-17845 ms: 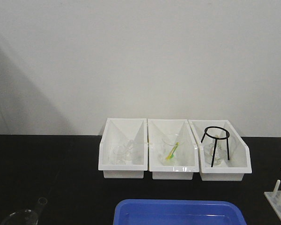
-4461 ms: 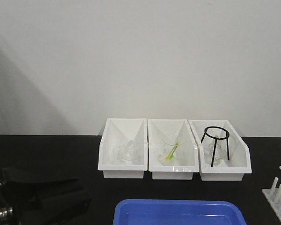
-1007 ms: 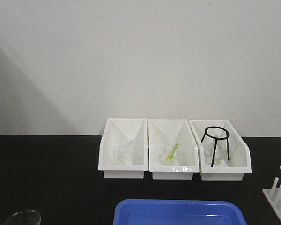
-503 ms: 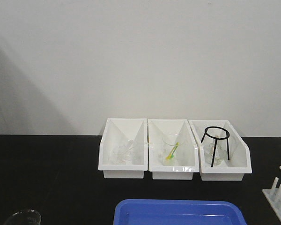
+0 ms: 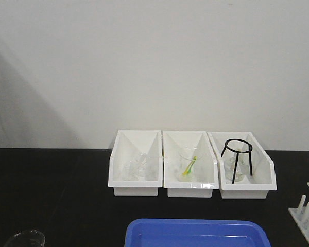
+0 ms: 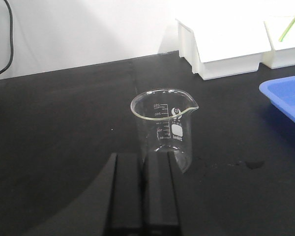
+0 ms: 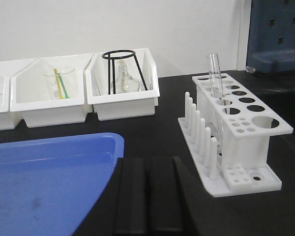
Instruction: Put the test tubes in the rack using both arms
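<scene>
White test tube rack (image 7: 234, 132) is the landmark: it stands on the black benchtop (image 6: 59, 123) just right of the blue tray (image 7: 44, 172), its row of upright pegs on the tray side, hole plate facing up so tubes drop in vertically. One test tube (image 7: 215, 73) stands upright in a hole in the tray-side row of the rack, open rim up; the other holes look empty from the right wrist view. Right gripper (image 7: 148, 196) sits low in front of the rack, near its tray-side front corner, fingers pressed together with nothing between them, apart from the rack. Left gripper (image 6: 144, 191) is well to the left of the rack, beyond the tray, fingers likewise closed and empty, tips just in front of a clear graduated beaker (image 6: 164, 128) that stands upright with its spout up; contact cannot be told. No loose test tube shows near the beaker or on the bench in any view, so the source of any further tubes is unclear. Behind the rack and tray, three white bins (image 5: 191, 163) line the wall, holding glassware, a yellow-green stick (image 5: 190, 165) and a black tripod stand (image 5: 237, 158), kept back out of the working zone. Judged: one tube is placed and both arms are free for another pick.
</scene>
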`<state>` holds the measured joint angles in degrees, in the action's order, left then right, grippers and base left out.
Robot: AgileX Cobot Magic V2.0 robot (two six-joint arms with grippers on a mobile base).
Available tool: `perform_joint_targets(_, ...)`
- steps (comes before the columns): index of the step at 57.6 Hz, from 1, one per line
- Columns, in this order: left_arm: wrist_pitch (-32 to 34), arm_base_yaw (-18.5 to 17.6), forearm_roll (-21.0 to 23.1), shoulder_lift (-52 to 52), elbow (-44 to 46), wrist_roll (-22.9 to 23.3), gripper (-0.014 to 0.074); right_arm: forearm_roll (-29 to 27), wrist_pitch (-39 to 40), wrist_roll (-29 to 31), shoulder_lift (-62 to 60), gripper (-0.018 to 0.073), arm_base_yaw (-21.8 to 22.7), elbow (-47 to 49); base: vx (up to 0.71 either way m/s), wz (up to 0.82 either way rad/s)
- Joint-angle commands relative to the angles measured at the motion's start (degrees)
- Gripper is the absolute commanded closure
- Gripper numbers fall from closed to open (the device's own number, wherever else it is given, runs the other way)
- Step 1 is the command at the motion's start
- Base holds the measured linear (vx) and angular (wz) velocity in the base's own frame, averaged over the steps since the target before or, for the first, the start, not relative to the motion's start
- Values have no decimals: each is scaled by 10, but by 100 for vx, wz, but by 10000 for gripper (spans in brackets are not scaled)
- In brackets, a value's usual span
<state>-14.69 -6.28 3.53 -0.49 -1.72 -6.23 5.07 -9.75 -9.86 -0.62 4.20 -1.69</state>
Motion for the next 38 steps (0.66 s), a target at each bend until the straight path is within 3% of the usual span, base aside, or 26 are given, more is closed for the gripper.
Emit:
perform_joint_targets(1, 46, 1, 6, -11, -16, 4, 617, -6, 51, 3, 6, 566, 0, -7, 0, 0)
perform_joint_targets(38, 46, 1, 6, -11, -16, 4, 617, -5, 51, 3, 6, 566, 0, -7, 0, 0)
